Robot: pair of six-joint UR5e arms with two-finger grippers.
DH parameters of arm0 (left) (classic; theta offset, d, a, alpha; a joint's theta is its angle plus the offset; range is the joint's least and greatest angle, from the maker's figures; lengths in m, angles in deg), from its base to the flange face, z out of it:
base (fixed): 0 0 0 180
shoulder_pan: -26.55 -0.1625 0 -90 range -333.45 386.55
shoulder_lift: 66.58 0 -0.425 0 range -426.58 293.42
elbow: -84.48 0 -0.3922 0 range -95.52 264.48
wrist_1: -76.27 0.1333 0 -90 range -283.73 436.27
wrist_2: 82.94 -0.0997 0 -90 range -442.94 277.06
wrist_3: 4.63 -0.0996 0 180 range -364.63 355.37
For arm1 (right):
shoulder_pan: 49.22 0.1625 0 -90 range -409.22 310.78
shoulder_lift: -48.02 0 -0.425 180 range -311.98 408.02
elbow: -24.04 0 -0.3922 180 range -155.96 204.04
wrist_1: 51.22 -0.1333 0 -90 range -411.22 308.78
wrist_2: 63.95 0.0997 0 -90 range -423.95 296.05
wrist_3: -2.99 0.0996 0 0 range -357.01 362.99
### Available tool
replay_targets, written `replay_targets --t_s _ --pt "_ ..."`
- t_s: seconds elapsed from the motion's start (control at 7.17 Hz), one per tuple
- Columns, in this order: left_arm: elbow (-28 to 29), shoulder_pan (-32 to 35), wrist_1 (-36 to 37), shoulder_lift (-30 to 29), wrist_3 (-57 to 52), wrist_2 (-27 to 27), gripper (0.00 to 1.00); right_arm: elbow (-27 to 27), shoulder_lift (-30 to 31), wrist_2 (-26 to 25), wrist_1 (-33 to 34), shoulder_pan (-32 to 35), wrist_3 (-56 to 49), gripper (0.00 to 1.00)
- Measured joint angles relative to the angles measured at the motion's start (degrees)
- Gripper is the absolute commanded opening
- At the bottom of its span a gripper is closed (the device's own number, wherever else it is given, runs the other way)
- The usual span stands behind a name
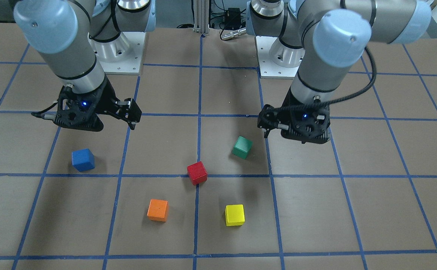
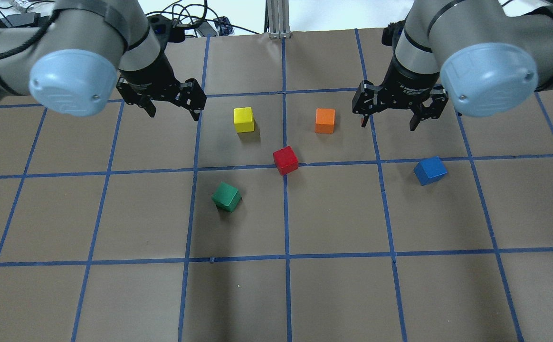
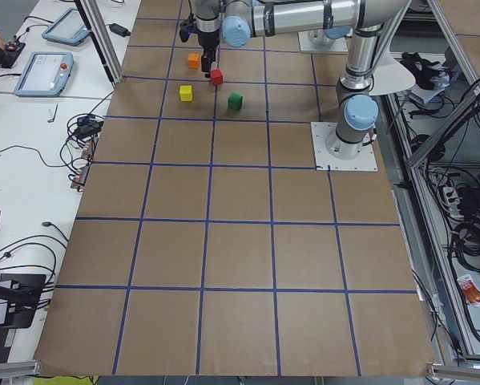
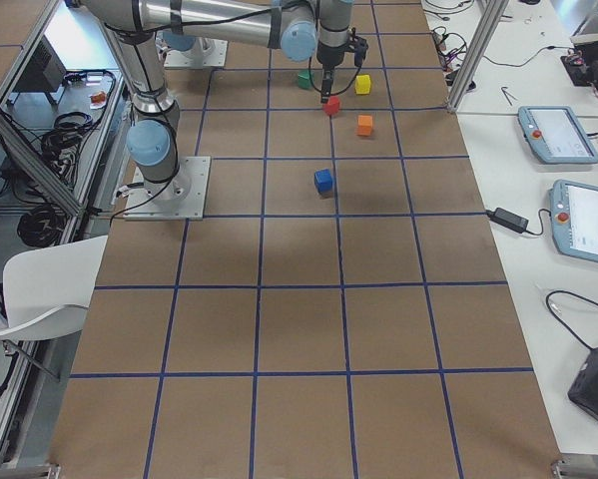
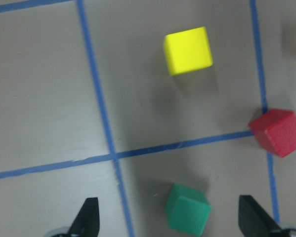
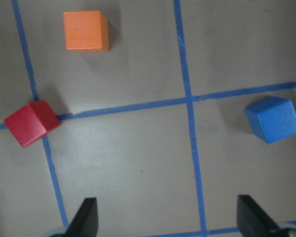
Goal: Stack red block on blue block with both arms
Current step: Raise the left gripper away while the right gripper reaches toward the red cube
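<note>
1. Blocks in the front view: the red block (image 1: 197, 173) sits on a blue tape line (image 1: 241, 175), mid-table. The blue block (image 1: 83, 159) is well apart at its 9 o'clock, the green block (image 1: 241, 147) at 2, the yellow block (image 1: 235, 215) at 5 and the orange block (image 1: 157, 210) at 7.
2. Overhead view: the left gripper (image 2: 173, 112) hangs at the red block's 10 o'clock and the right gripper (image 2: 389, 121) at the blue block's 11. Both have their fingers spread.
3. Left wrist view: the red block is at 3 o'clock, and the green block lies between the spread fingertips at 6.
4. Right wrist view: the blue block is at 3 o'clock and the red block at 9.

Five cubes (image 2: 285, 160) on table (image 2: 333, 294), all lying apart
</note>
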Motion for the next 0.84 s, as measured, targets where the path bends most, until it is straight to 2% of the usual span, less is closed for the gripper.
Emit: replay_targets --t_s 0.14,0.42,0.84 --pt "1.95 -0.37 -4.33 2.82 -0.39 0.04 1.0 0.0 -2.61 2.28 5.09 2.64 3.48 1.0" --pt "5.93 -0.48 -9.75 5.79 -0.56 0.19 1.0 -0.23 -8.3 3.24 12.97 9.45 10.2 1.0" --pt "10.25 -0.92 -15.47 4.53 -0.41 -2.15 1.0 -0.94 -14.75 3.02 18.86 14.15 10.56 1.0"
